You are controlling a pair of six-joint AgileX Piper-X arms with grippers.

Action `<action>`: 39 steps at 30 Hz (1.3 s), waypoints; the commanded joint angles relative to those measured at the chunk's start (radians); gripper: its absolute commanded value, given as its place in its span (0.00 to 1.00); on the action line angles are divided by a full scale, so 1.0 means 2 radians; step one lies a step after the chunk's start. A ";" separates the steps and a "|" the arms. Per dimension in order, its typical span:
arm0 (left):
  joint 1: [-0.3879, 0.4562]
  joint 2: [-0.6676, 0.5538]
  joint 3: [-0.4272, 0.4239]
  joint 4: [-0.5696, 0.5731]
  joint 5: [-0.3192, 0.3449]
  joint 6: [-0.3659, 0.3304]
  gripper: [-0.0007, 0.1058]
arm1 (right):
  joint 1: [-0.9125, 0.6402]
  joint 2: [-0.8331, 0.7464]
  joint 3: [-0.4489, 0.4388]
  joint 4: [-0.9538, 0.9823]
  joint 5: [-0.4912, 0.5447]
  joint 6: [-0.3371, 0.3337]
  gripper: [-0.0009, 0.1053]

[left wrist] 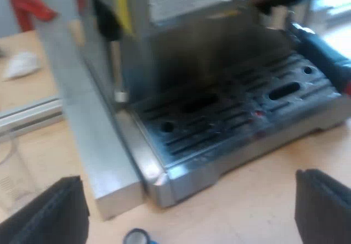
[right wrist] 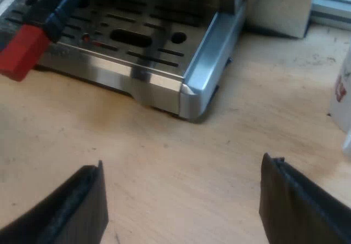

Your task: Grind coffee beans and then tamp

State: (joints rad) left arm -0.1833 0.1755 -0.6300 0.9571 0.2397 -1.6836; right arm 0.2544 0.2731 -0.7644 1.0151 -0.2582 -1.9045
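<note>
The espresso machine (left wrist: 219,46) stands on a wooden table, its slotted metal drip tray (left wrist: 236,118) facing me. The holder's dark handle (left wrist: 321,55) reaches out over the tray, and its red end (right wrist: 22,49) hangs near the tray's front edge. My left gripper (left wrist: 189,216) is open above the table in front of the tray's corner, holding nothing. A blue tamper (left wrist: 137,237) peeks up just below it. My right gripper (right wrist: 186,200) is open over bare wood before the tray's other corner (right wrist: 189,93), also holding nothing.
A clear measuring glass (left wrist: 11,167) stands on the table beside the machine's side panel. A white mug (right wrist: 343,90) stands on the table past the right gripper's finger. Near the machine's back are a red object (left wrist: 27,5) and something white (left wrist: 22,63).
</note>
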 commanded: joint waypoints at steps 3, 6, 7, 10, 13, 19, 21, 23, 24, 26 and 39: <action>-0.039 0.013 -0.004 0.002 0.043 0.012 0.74 | 0.018 0.008 -0.012 0.005 -0.038 -0.008 0.59; -0.097 0.013 -0.004 0.002 0.071 0.022 0.74 | 0.047 0.012 -0.013 0.006 -0.049 -0.020 0.59; -0.111 0.013 -0.004 0.002 0.082 0.026 0.74 | 0.051 0.012 -0.013 0.006 -0.051 -0.022 0.59; -0.136 0.013 -0.002 0.000 0.097 0.032 0.74 | 0.071 0.016 -0.013 0.005 -0.057 -0.023 0.59; -0.156 0.013 0.010 -0.022 0.111 0.036 0.74 | 0.090 0.032 -0.013 0.002 -0.057 -0.023 0.59; -0.163 0.014 0.060 -0.099 0.172 0.036 0.74 | 0.132 0.075 -0.013 -0.026 -0.052 -0.025 0.59; -0.163 0.014 0.078 -0.122 0.174 0.032 0.74 | 0.157 0.093 -0.013 -0.049 -0.028 -0.025 0.59; -0.163 0.014 0.095 -0.134 0.175 0.024 0.74 | 0.183 0.105 -0.007 -0.073 -0.015 -0.025 0.59; -0.163 0.015 0.099 -0.136 0.176 0.022 0.74 | 0.194 0.108 -0.005 -0.081 -0.011 -0.025 0.59; -0.163 0.014 0.108 -0.138 0.190 0.021 0.74 | 0.229 0.119 0.005 -0.107 0.027 -0.023 0.59; -0.163 0.015 0.139 -0.145 0.203 0.016 0.74 | 0.470 0.157 0.095 -0.281 0.331 0.121 0.47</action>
State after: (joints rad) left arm -0.5040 0.2029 -0.3484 0.6845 0.6336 -1.6389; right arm 1.1944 0.5886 -0.5712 0.4784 0.3399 -1.6737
